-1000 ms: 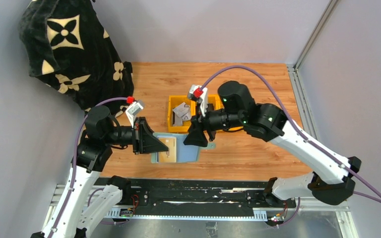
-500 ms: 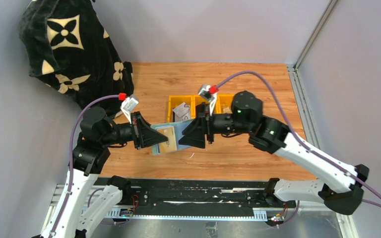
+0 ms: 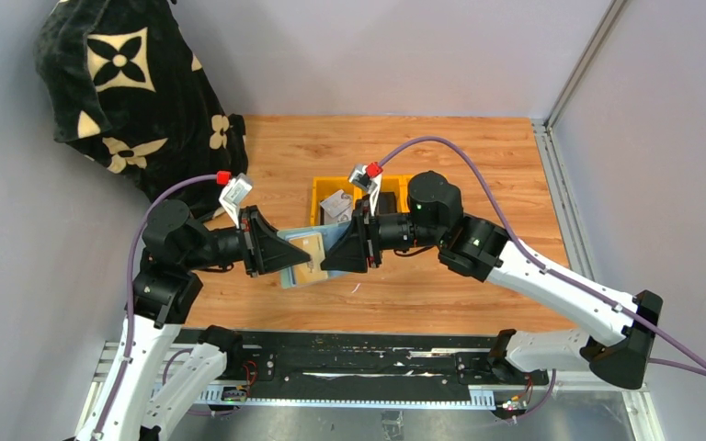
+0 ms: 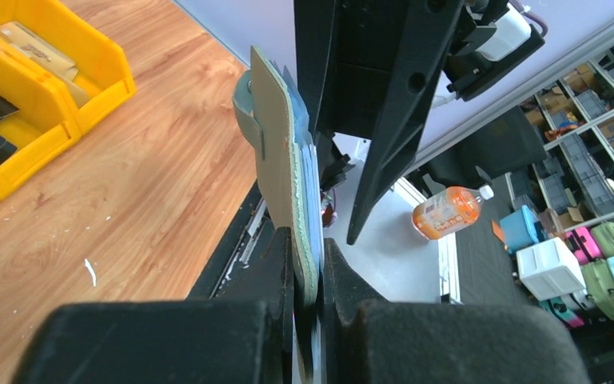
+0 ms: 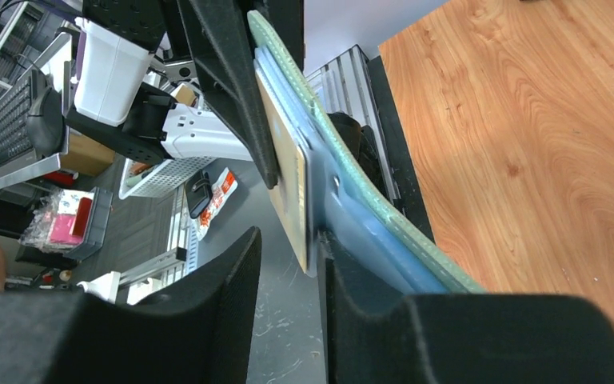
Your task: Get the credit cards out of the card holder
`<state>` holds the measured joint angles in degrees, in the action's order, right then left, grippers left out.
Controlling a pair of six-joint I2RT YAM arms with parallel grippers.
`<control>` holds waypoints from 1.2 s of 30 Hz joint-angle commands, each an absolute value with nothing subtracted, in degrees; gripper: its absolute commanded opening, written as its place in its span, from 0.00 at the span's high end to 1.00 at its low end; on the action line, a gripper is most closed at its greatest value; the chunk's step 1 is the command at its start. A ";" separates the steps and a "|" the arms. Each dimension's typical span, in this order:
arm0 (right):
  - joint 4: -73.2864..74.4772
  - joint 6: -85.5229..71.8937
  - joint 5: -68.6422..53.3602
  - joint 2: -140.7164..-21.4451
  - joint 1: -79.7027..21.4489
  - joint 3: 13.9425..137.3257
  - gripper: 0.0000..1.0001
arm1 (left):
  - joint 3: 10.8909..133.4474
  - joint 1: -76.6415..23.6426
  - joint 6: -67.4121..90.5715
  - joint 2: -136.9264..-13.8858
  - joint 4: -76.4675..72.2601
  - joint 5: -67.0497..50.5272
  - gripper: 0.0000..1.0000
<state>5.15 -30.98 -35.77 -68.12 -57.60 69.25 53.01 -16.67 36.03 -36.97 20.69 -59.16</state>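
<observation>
The left gripper (image 4: 308, 240) clamps the soft card holder (image 5: 368, 200) above the table (image 3: 478, 165). The right gripper (image 5: 288, 236) jaws stand narrow around the tan credit card (image 5: 292, 184) free edge, not pinching. It is probably stiff, light and slippery.

The left arm (image 3: 133, 363) and right arm (image 3: 552, 285) share one build: smooth white shells on the long links and rounded matte-black housings at the joints. A purple cable (image 3: 478, 163) runs loose along each arm to a small white-grey wrist camera (image 3: 237, 194) capped with a red connector (image 3: 223, 176). Tiny green lights (image 3: 414, 209) glow on the right arm's black housings. The left gripper (image 3: 305, 260) and right gripper (image 3: 324, 266) are black and wedge-shaped, with fingers that taper to narrow tips.
</observation>
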 commanded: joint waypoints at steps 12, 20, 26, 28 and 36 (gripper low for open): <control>-7.24 -36.08 -38.21 -66.16 -57.92 65.07 1.00 | 49.06 -16.90 47.18 -34.06 9.60 -67.23 0.69; -6.53 -35.88 -38.02 -64.69 -57.55 64.01 1.00 | 48.83 -16.88 51.65 -34.27 5.57 -72.82 0.73; -4.43 -34.71 -36.59 -62.39 -56.47 63.45 1.00 | 49.62 -16.88 49.89 -34.56 7.95 -73.43 0.82; -3.93 -34.55 -36.63 -62.15 -56.46 63.41 1.00 | 49.97 -16.88 49.63 -34.95 8.38 -73.14 0.84; -2.60 -33.70 -36.56 -61.28 -56.43 62.61 1.00 | 52.44 -16.88 46.44 -36.29 11.36 -72.83 0.95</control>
